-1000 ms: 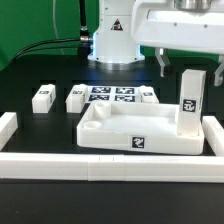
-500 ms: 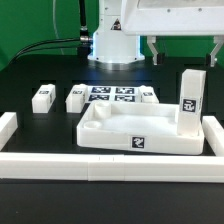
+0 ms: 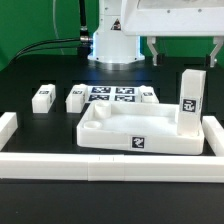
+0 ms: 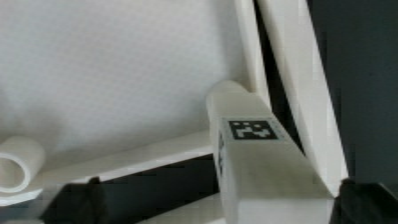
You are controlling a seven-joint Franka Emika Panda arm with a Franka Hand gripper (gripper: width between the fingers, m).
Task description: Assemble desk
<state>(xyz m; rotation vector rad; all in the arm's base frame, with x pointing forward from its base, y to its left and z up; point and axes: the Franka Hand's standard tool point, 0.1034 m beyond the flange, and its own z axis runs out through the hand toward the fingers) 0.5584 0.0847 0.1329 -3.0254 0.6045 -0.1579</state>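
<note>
The desk's white tray-like tabletop (image 3: 125, 128) lies in the middle of the table with a tag on its front wall. One square white leg (image 3: 190, 100) stands upright in its corner at the exterior view's right. My gripper (image 3: 184, 52) hangs open above that leg, its fingers apart from it and holding nothing. In the wrist view the leg (image 4: 249, 135) with its tag rises between my dark fingertips (image 4: 80, 205). That view also shows the tabletop floor (image 4: 125, 80) and a round socket (image 4: 15, 165). Three loose legs (image 3: 42, 97) (image 3: 76, 98) (image 3: 148, 95) lie behind the tabletop.
The marker board (image 3: 110, 95) lies flat behind the tabletop, between the loose legs. Long white border rails run along the front (image 3: 100, 166), the exterior view's left (image 3: 8, 125) and its right (image 3: 214, 135). The robot base (image 3: 110, 45) stands at the back.
Over the first half second my hand shifted and rose a little, so both fingers now show above the upright leg. Since then nothing has moved.
</note>
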